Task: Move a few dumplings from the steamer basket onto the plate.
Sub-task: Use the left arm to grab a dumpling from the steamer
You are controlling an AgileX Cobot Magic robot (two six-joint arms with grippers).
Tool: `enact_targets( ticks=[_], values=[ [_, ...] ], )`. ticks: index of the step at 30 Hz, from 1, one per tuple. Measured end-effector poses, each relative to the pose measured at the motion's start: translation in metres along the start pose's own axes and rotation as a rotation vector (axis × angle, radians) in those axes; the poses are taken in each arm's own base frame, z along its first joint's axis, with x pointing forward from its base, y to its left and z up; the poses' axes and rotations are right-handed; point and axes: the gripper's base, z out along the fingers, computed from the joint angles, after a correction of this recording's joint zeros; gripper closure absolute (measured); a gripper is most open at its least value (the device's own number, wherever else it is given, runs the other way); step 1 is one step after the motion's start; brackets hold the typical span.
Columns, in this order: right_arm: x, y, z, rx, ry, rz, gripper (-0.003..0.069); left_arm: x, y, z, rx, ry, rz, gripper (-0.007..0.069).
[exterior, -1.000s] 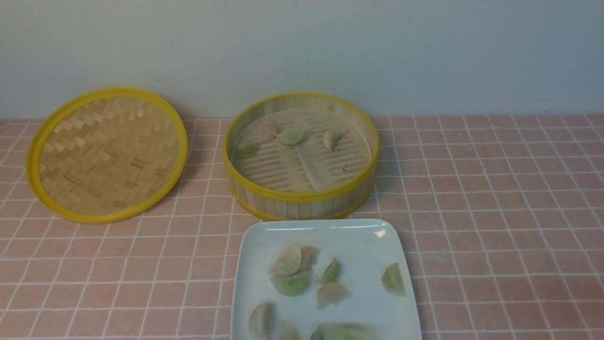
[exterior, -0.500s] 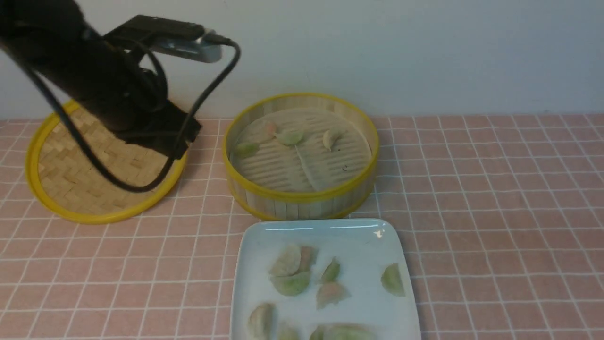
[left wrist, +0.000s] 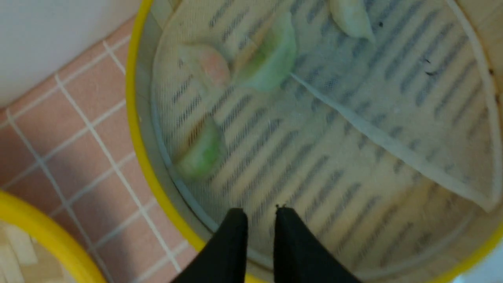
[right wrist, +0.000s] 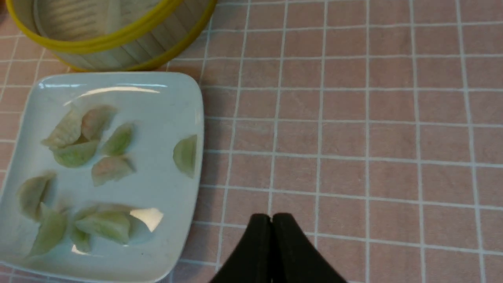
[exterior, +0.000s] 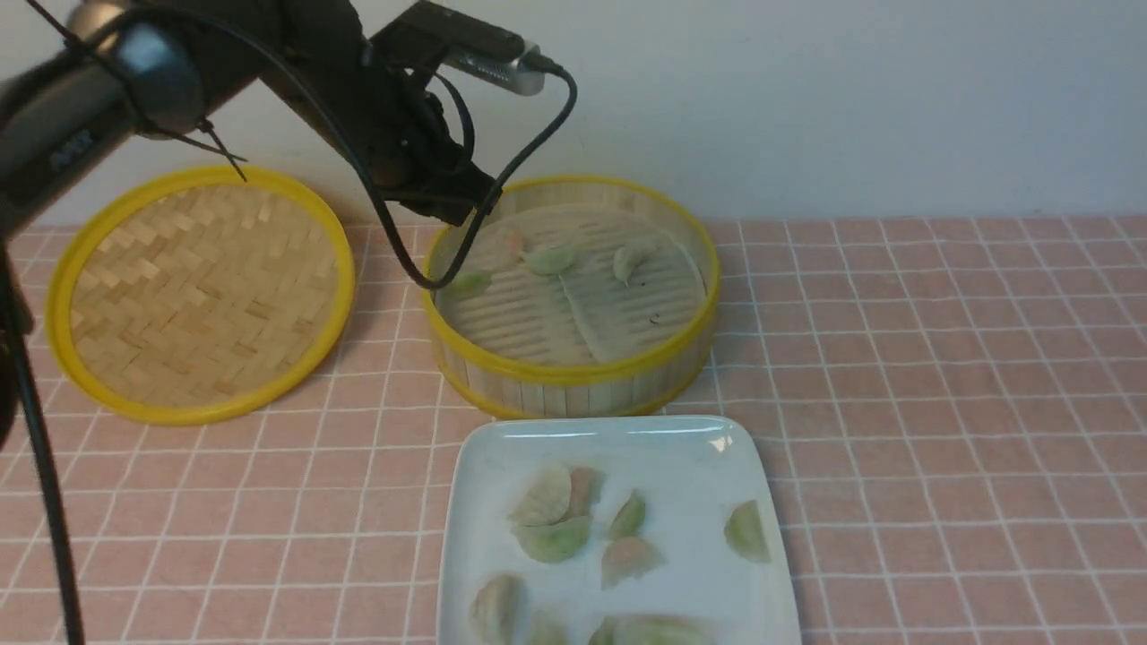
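Four dumplings in steamer basket — axes mixed

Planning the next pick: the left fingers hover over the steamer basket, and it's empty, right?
Not empty: the steamer basket holds four dumplings, as the front view shows. The left fingers do hover over it.

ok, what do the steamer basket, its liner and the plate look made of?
Steamer basket: probably bamboo, matte pale upright slats, painted-looking yellow rims.
Liner: thin whitish mesh cloth, fine weave and a folded edge visible.
Plate: glossy white, sharp glare streaks; glazed ceramic or melamine, can't tell which.
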Motion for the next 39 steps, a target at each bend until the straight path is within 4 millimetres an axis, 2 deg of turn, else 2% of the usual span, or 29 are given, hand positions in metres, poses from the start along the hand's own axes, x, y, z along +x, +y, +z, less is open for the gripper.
enact_targets(
  ticks=[3,4,5,6,9,16,19,21,25,27,29,36,39],
  values=[
    [-0.002,0.001,0.005,-0.023,0.013,0.007,0.0673,0.001,0.004,0.022,-0.021,-0.03,0.014,0.0415],
    [-0.003,0.002,0.007,-0.036,0.013,0.004,0.0673,0.005,0.007,0.041,-0.031,-0.037,0.024,0.0351],
    [-0.004,0.003,0.007,-0.044,0.011,0.001,0.0673,0.007,0.008,0.05,-0.035,-0.038,0.03,0.0318],
    [-0.004,0.003,0.007,-0.044,0.009,0.0,0.0673,0.007,0.009,0.052,-0.037,-0.04,0.031,0.0305],
    [-0.004,0.003,0.007,-0.05,0.007,-0.004,0.0673,0.015,0.011,0.075,-0.043,-0.027,0.058,0.0228],
    [-0.004,0.004,0.007,-0.059,0.003,0.0,0.0673,0.029,0.014,0.102,-0.056,0.018,0.102,0.0202],
    [-0.004,0.004,0.007,-0.059,0.002,0.0,0.0673,0.03,0.012,0.106,-0.058,0.027,0.115,0.0244],
    [-0.004,0.004,0.007,-0.059,0.002,0.0,0.0673,0.03,0.012,0.105,-0.065,0.038,0.132,0.0321],
    [-0.004,0.004,0.007,-0.059,0.001,0.0,0.0673,0.029,0.011,0.101,-0.075,0.076,0.147,0.0536],
    [-0.004,0.004,0.007,-0.062,0.0,-0.003,0.0673,0.024,0.006,0.092,-0.081,0.099,0.16,0.0588],
    [-0.004,0.005,0.007,-0.064,0.0,-0.009,0.0673,0.015,-0.004,0.077,-0.085,0.13,0.183,0.0622],
    [-0.005,0.008,0.007,-0.103,-0.005,-0.019,0.0673,-0.025,-0.022,0.013,-0.116,0.068,0.224,0.0631],
    [-0.005,0.01,0.007,-0.121,-0.008,-0.029,0.0673,-0.028,-0.021,0.007,-0.125,0.055,0.226,0.0631]
  ],
)
